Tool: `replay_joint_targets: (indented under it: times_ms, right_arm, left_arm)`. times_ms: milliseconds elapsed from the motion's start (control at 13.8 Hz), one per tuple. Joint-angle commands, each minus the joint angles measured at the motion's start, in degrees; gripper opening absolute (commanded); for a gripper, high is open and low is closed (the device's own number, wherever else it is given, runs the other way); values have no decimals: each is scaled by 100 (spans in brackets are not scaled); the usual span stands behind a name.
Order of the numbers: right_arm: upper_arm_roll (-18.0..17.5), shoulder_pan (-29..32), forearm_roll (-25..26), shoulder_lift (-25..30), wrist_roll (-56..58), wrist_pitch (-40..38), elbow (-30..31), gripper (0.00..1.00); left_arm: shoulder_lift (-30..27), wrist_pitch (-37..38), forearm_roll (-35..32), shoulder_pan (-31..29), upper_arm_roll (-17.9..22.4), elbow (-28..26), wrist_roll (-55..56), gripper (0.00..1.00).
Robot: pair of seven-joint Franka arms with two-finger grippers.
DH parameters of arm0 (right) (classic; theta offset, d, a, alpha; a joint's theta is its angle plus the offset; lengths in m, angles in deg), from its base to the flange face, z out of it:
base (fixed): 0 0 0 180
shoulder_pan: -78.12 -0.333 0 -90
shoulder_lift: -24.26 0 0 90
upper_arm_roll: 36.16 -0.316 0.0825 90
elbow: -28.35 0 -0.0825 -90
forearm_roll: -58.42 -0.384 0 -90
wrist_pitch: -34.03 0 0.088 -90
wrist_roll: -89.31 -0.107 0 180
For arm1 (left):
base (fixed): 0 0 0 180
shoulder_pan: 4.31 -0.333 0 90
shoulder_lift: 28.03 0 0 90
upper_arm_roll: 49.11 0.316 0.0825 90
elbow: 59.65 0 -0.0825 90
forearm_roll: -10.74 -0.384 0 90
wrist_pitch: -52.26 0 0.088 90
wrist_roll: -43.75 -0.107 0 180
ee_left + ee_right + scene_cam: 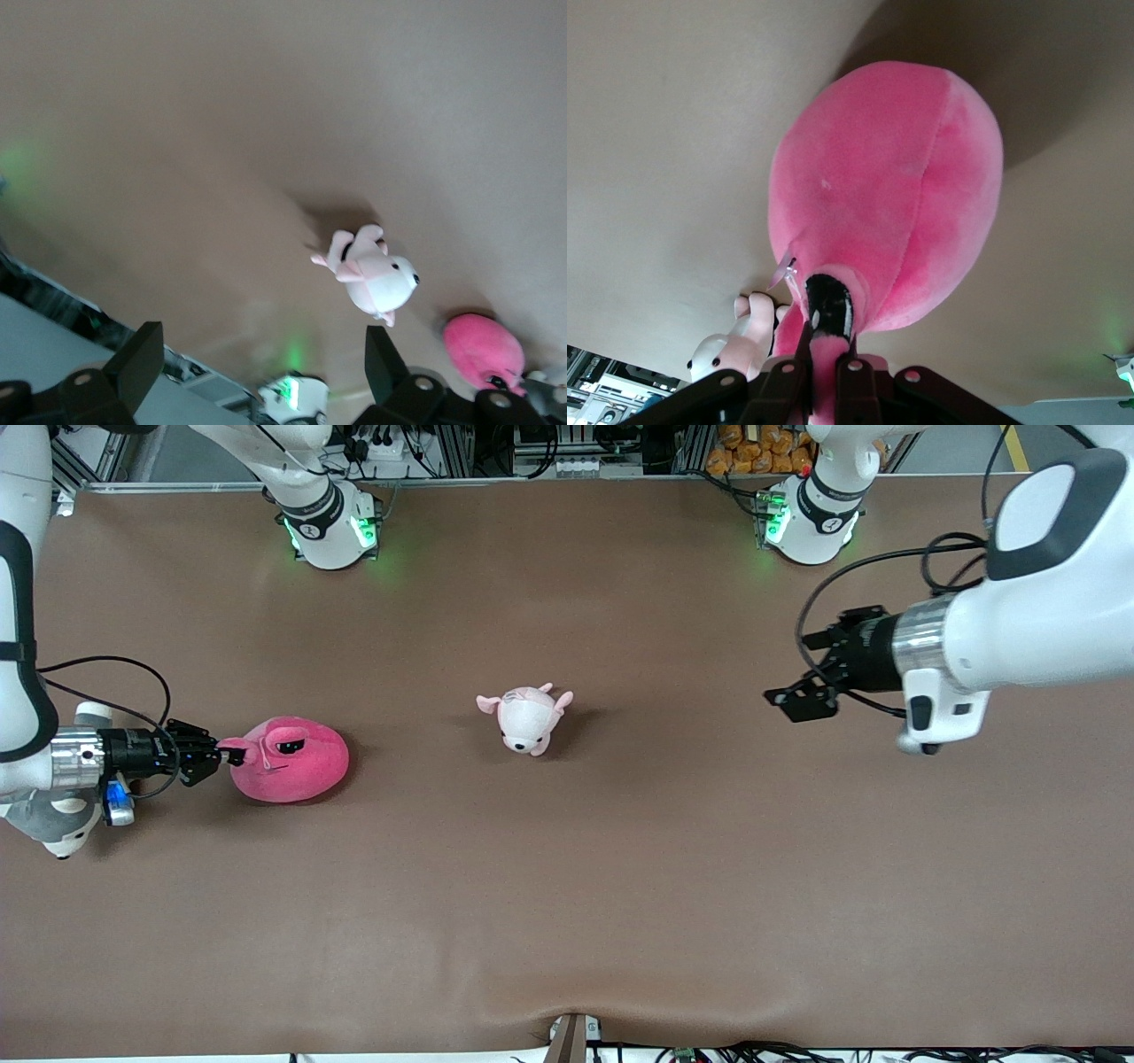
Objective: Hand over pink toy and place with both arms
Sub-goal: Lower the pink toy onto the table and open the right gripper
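At the right arm's end of the table (567, 921), a grey-and-white plush (55, 825) lying partly under the right arm's wrist, only its grey body and white muzzle showing. Just beside it, toward the table's middle, the right gripper (232, 755) low over the brown cloth, fingers pressed together and pinching a small pink ear of the pink toy (292, 762). In the right wrist view, that same right gripper (819, 376) clamped on a narrow flap of plush, with the pink toy (895, 195) bulging round and smooth ahead of the fingertips. Pink toy resting on the table surface, dark half-lidded eyes turned upward, shadow falling on the cloth around it. Near the table's middle, well apart from the pink toy, a pale pink-and-white plush animal (530, 720) standing upright, muzzle pointing toward the front camera. Farther toward the left arm's end, the left gripper (802, 695) held up in the air over bare cloth, moving, fingers spread wide and holding nothing. In the left wrist view, the left gripper (266, 363) with both black fingertips far apart, the pale plush animal (372, 276) and the pink toy (483, 350) seen small on the cloth past them.
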Motion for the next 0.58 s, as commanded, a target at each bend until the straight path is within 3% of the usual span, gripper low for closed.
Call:
replay_joint_targets:
  times_ms: [0,73,218,508]
  right_arm:
    - [-126,188,-94,-143,140,-2,-126,90]
    - [-126,214,-33,-143,237,7,-135,100]
    - [-126,206,107,-117,570,-10,-345,100]
    - [-152,4,1125,207,1483,156,-627,100]
  left_arm:
    - [-249,180,-446,-41,-9,-68,-907,100]
    - [-258,180,-657,-41,9,-68,-1163,100]
    - [-284,224,-1097,-32,-17,-68,-1708,100]
    - [-355,285,-1642,-41,-17,-112,-2850,100]
